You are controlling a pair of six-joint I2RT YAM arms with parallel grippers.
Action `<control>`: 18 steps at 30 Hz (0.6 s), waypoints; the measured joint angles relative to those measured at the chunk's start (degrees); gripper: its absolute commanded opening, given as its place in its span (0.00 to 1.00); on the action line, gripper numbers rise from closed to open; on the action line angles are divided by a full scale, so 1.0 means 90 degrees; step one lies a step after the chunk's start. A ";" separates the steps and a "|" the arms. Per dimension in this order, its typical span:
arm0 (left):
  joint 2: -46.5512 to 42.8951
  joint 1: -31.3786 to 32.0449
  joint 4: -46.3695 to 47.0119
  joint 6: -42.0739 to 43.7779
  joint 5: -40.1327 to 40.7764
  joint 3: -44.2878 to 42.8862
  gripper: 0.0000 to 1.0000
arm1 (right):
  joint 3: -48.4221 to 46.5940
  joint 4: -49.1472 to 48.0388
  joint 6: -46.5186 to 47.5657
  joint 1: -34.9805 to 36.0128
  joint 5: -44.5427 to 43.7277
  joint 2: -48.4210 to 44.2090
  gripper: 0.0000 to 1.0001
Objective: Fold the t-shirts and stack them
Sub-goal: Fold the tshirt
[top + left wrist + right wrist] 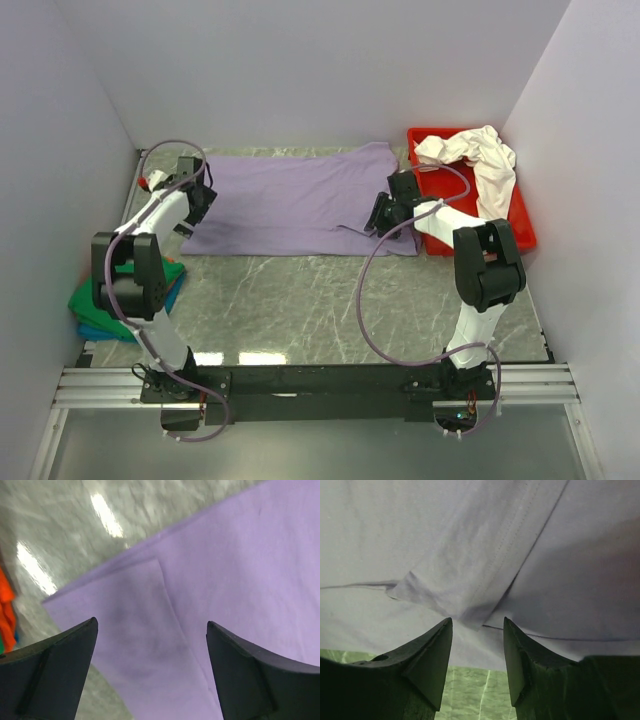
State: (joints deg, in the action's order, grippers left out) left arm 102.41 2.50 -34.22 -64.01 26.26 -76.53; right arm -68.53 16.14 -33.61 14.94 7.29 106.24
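Observation:
A lavender-purple t-shirt (290, 205) lies spread flat across the back of the table, with a folded flap at its left end (130, 630). My left gripper (197, 200) hovers over that left end, its jaws (152, 622) wide open and nothing between them. My right gripper (383, 215) is at the shirt's right front corner. It stands open (477, 620), just short of a folded hem (470, 580), with no cloth pinched. A creamy white t-shirt (480, 160) lies crumpled in the red tray. A bright green t-shirt (95, 300) sits on a blue one (100, 330) at the left, partly hidden by my left arm.
The red tray (520, 235) stands at the back right against the wall. A bit of red-orange cloth (6, 610) shows at the far left near my left gripper. White walls close in on three sides. Marble tabletop (300, 300) lies in front of the purple shirt.

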 measured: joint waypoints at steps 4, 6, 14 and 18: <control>-0.0481 0.0024 0.0554 0.0015 -0.0563 0.0886 0.95 | 0.0119 -0.0114 -0.0100 -0.0010 -0.0019 0.0000 0.52; -0.0668 0.0053 0.0675 0.0017 -0.0801 0.1207 0.95 | 0.0155 -0.0177 -0.0160 -0.0010 -0.0017 0.0002 0.51; -0.1411 0.0238 0.1071 0.0046 -0.1416 0.1719 0.94 | 0.0151 -0.0471 -0.0452 -0.0010 0.0083 0.0223 0.34; -0.1668 0.0274 0.1161 0.0092 -0.1603 0.1773 0.94 | 0.0104 -0.0539 -0.0544 0.0005 0.0121 0.0398 0.18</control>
State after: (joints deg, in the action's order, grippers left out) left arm 87.39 4.97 -23.77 -63.18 11.84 -60.58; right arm -67.59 11.29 -38.50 14.98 8.38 109.82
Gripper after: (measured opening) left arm 0.942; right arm 0.261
